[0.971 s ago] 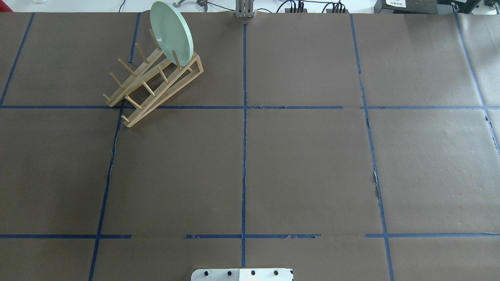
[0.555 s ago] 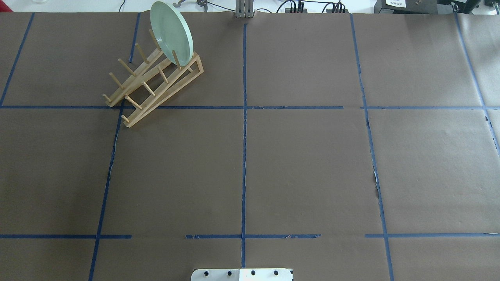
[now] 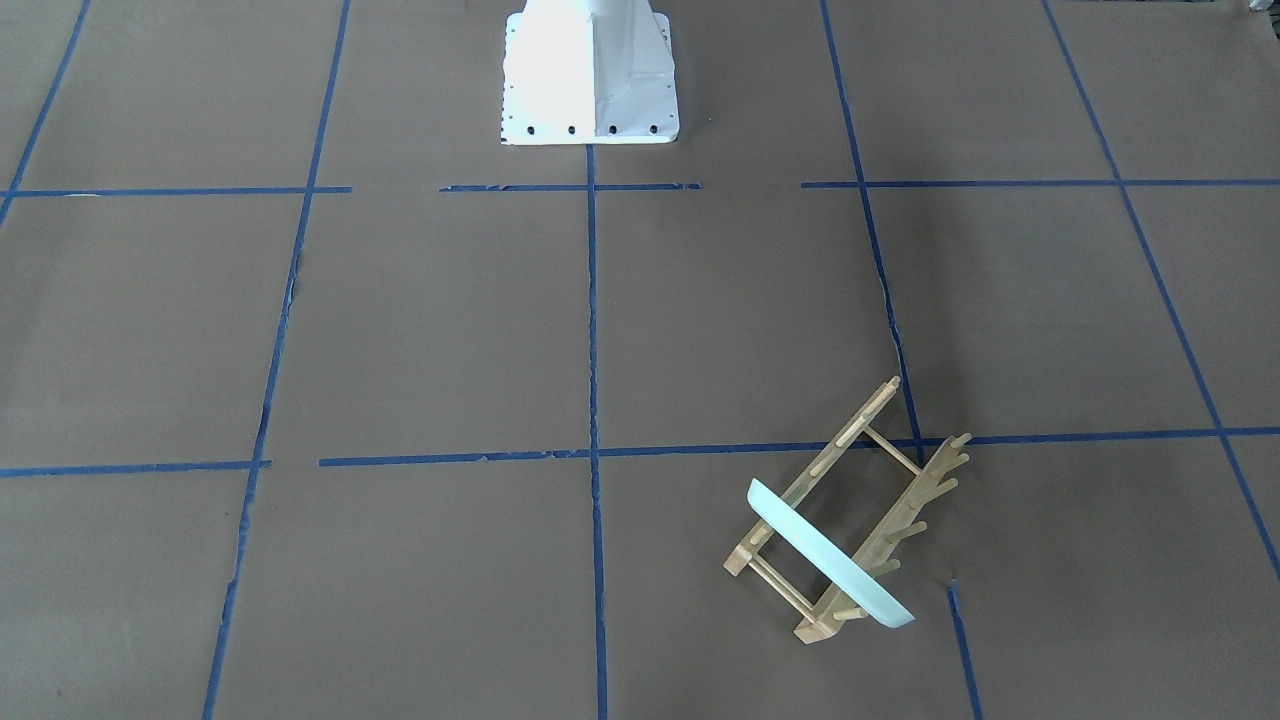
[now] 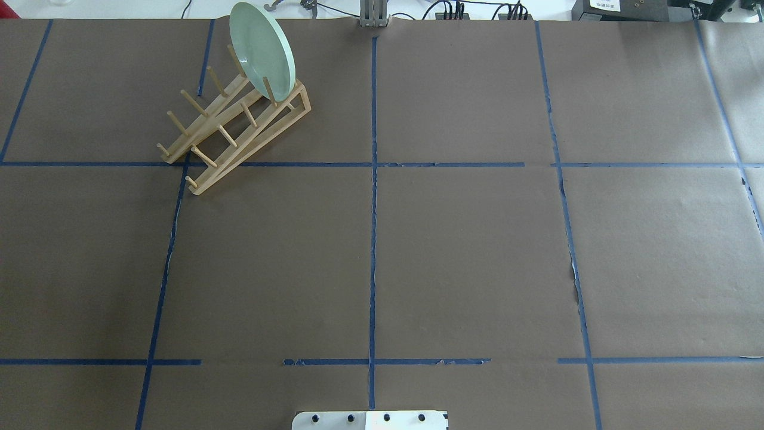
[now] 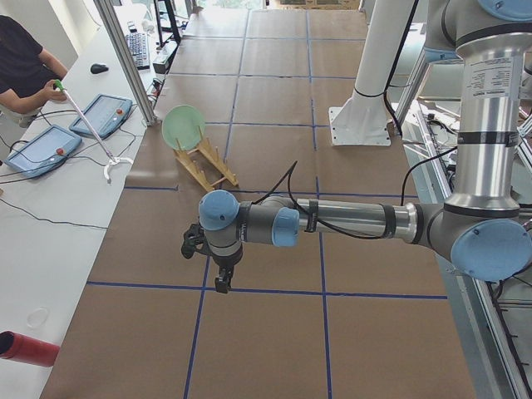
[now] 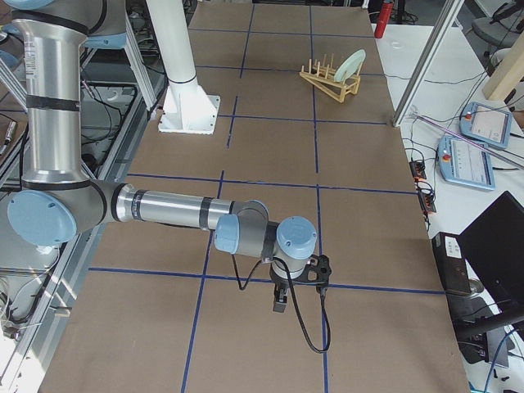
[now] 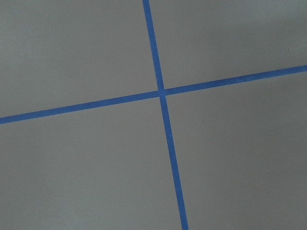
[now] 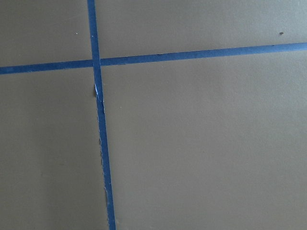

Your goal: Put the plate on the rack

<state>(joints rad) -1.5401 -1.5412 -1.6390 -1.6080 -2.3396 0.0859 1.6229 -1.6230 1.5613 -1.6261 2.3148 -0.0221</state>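
At the far left of the brown surface (image 4: 465, 251), in the overhead view, the wooden rack (image 4: 233, 128) lies at a slant with its near end over a crossing of blue tape lines (image 4: 373, 239). The pale green plate (image 4: 262, 51) stands on edge across both rails at the rack's far end, among the last pegs, leaning a little and touching nothing else. No arm is near it. From the side, the left gripper (image 5: 223, 283) hangs from an arm stretched level over the surface, pointing down close to a tape line and well apart from the rack; it is wide open, and its wrist camera shows only a tape crossing on bare surface. In the middle, at the near edge, sits the robot's white base (image 3: 590, 75). The right gripper (image 6: 280, 301) likewise points down above a tape line, far from the rack, and it is wide open too
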